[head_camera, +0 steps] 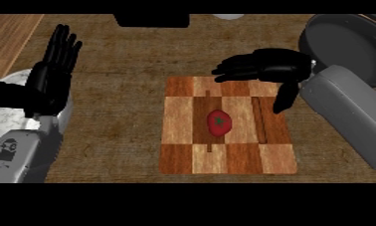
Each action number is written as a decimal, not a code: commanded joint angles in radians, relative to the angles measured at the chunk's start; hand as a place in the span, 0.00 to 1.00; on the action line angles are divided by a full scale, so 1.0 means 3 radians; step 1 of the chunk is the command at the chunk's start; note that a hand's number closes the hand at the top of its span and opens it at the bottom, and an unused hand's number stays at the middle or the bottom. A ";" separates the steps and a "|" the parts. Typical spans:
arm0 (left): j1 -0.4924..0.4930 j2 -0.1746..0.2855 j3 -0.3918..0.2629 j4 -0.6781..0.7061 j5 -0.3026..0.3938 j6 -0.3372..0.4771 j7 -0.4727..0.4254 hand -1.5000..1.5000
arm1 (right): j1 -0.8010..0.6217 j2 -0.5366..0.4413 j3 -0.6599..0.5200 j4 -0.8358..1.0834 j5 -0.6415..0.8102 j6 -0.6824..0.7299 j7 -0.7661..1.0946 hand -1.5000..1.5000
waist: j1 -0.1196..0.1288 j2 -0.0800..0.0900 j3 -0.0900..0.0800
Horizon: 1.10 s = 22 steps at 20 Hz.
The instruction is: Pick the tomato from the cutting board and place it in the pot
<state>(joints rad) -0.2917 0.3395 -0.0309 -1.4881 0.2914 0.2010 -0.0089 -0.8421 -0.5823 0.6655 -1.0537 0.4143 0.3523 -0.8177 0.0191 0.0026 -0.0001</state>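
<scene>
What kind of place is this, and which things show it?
Probably a kitchen: a wooden cutting board with a tomato on it lies on a brown counter, and a dark pot stands at the right edge.

I could read no words, numbers or brands in my view. A small dark mark sat on my left forearm, too blurred to read.

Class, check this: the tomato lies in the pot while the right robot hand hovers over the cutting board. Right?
No. The head view shows the tomato on the cutting board, not in the pot; the right robot hand does hover over the board.
</scene>
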 commanded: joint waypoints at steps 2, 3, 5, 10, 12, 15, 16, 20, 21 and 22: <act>0.0011 -0.0031 0.0038 -0.0116 -0.0034 0.0055 0.0154 0.50 | 0.0090 0.0265 0.0141 0.0126 0.0286 0.0147 0.0007 0.00 | -0.0032 -0.0007 0.0001; 0.0127 -0.0005 0.0084 0.0002 -0.0046 -0.0086 -0.0109 0.50 | -0.0052 0.0287 0.0097 0.0148 0.0278 0.0314 0.0081 0.00 | -0.0030 -0.0005 -0.0001; 0.0156 -0.0082 -0.0023 -0.0300 -0.0118 0.0088 0.0165 0.50 | 0.0111 0.0320 0.0142 0.0057 0.0372 0.0260 0.0116 0.00 | -0.0035 -0.0015 0.0001; -0.0019 -0.0171 0.0016 -0.0089 -0.0184 0.0022 0.0091 0.50 | 0.0107 0.0295 0.0006 0.0390 0.0608 0.0142 -0.0331 0.00 | -0.0038 -0.0002 0.0001; 0.0127 -0.0243 -0.0001 -0.0120 -0.0233 0.0047 -0.0057 0.50 | 0.0268 0.0583 0.0091 0.0379 0.0690 -0.0106 -0.0221 0.00 | -0.0036 -0.0002 0.0001; -0.0083 -0.0215 0.0095 0.0086 -0.0179 -0.0045 0.0056 0.50 | 0.0150 0.0561 -0.0116 0.0221 0.0609 0.0136 -0.0189 0.00 | -0.0061 -0.0004 0.0000; -0.0036 -0.0215 0.0034 -0.0252 -0.0287 0.0141 0.0274 0.50 | 0.0400 0.0661 0.0005 0.0034 0.0700 -0.0001 -0.0033 0.00 | -0.0061 -0.0013 0.0001; -0.0153 -0.0246 0.0134 -0.0108 -0.0278 0.0052 0.0260 0.50 | 0.0350 0.0685 -0.0124 0.0318 0.0968 -0.0090 -0.0204 0.00 | -0.0051 -0.0004 0.0001; 0.0148 -0.0280 0.0112 -0.0173 -0.0269 -0.0068 0.0003 0.50 | 0.0247 0.0729 -0.0186 0.0273 0.0992 0.0065 0.0045 0.00 | -0.0044 -0.0007 0.0000; 0.0084 -0.0184 0.0190 -0.0275 -0.0254 -0.0070 0.0187 0.50 | 0.0546 0.0722 -0.0132 -0.0041 0.1080 -0.0082 0.0148 0.00 | -0.0060 -0.0013 0.0000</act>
<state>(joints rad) -0.2682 0.2729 0.0004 -1.5495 0.2172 0.1973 0.0313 -0.7300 -0.3898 0.6391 -1.0150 0.6780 0.3158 -0.8039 0.0038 -0.0001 -0.0001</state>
